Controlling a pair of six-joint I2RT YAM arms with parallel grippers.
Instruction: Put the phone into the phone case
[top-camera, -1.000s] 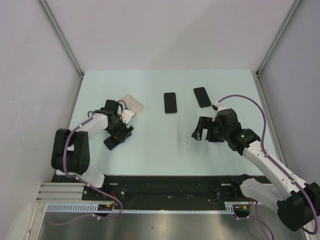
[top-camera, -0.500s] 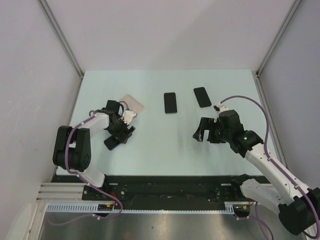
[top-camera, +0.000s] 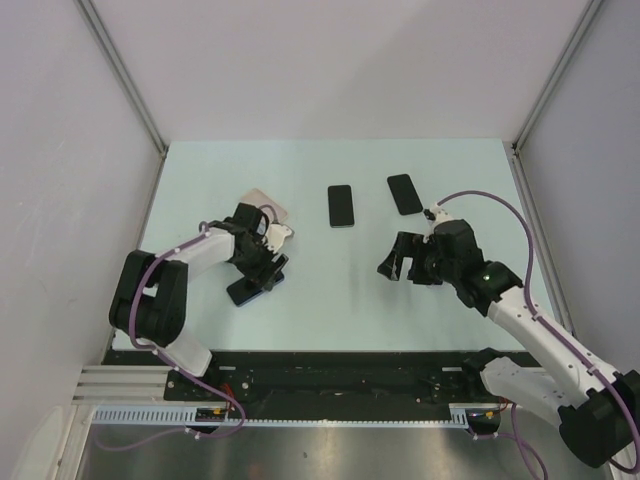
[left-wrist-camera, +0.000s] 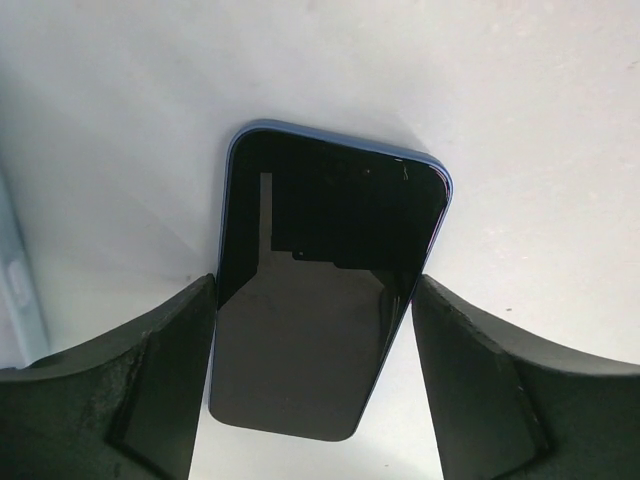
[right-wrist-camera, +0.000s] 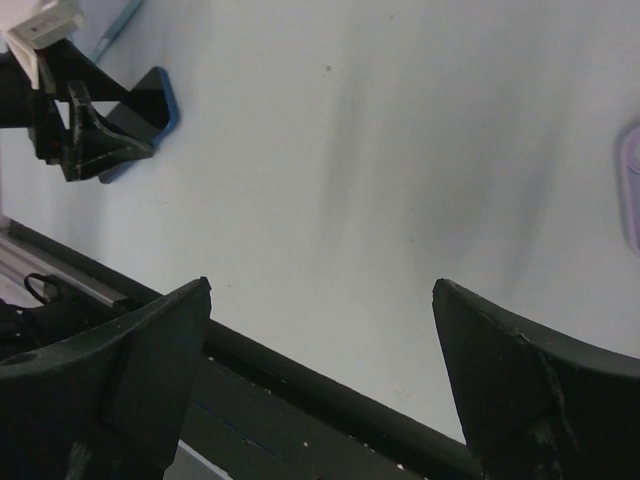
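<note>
On the near left of the tabletop (top-camera: 330, 310), a phone (left-wrist-camera: 325, 270) with a blue rim lies flat, screen up. The left tool (left-wrist-camera: 315, 300) reaches down over its middle. The tool has closed in on the phone, with one finger against each long edge. This hold across the narrow width looks meant to keep the phone square while it is lifted or slid, and it leaves an end free to enter a case first.

To the right, at about the same depth, the right tool (right-wrist-camera: 322, 290) hangs above bare tabletop with its jaws wide apart and nothing between them. It is well apart from the phone and probably waiting to steady the case.

Just beyond the left tool lies a pale, flat piece, most likely the case (top-camera: 270, 206), partly hidden by the arm. It lies near the phone but does not touch it.

Farther back are two dark slabs, the middle slab (top-camera: 341, 205) and the far slab (top-camera: 404, 193). I cannot tell whether they are phones or cases.
</note>
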